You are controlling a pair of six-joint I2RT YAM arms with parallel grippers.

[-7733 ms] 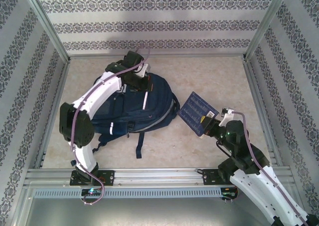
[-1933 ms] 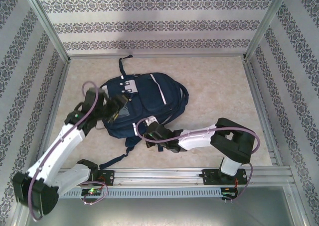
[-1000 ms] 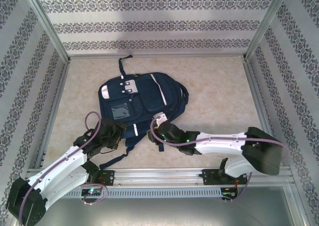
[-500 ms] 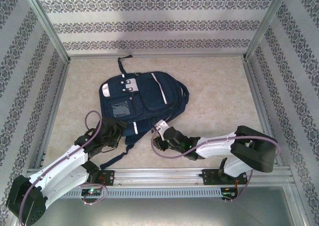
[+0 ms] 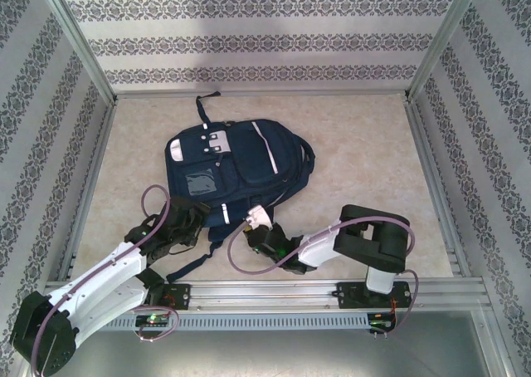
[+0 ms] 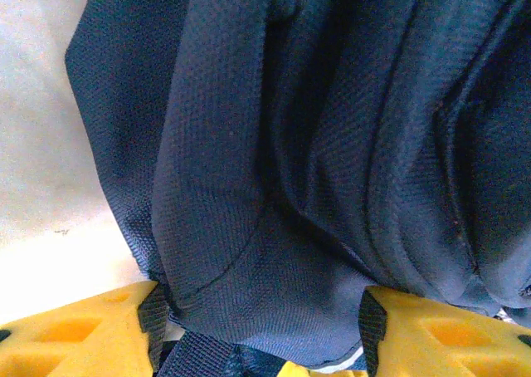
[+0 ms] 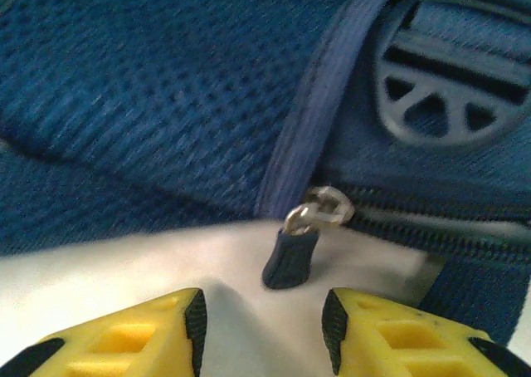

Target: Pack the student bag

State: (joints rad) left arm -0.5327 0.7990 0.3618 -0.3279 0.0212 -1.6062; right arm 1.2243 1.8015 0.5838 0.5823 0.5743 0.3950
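1. The table (image 5: 357, 153) carries the student bag (image 5: 232, 165), which lies flat left of centre with its front pockets up and a loose strap toward the far wall.
2. The left gripper (image 5: 189, 217) sits at the bag's near left corner. In the left wrist view its yellow fingers (image 6: 83, 335) stand wide apart with navy fabric in the gap. No pinch is visible.
3. The right gripper (image 5: 251, 232) sits at the bag's near edge. Its jaws are partly open and hold nothing.
4. A dark zipper pull (image 7: 292, 257) hangs just beyond the right fingertips, apart from them.
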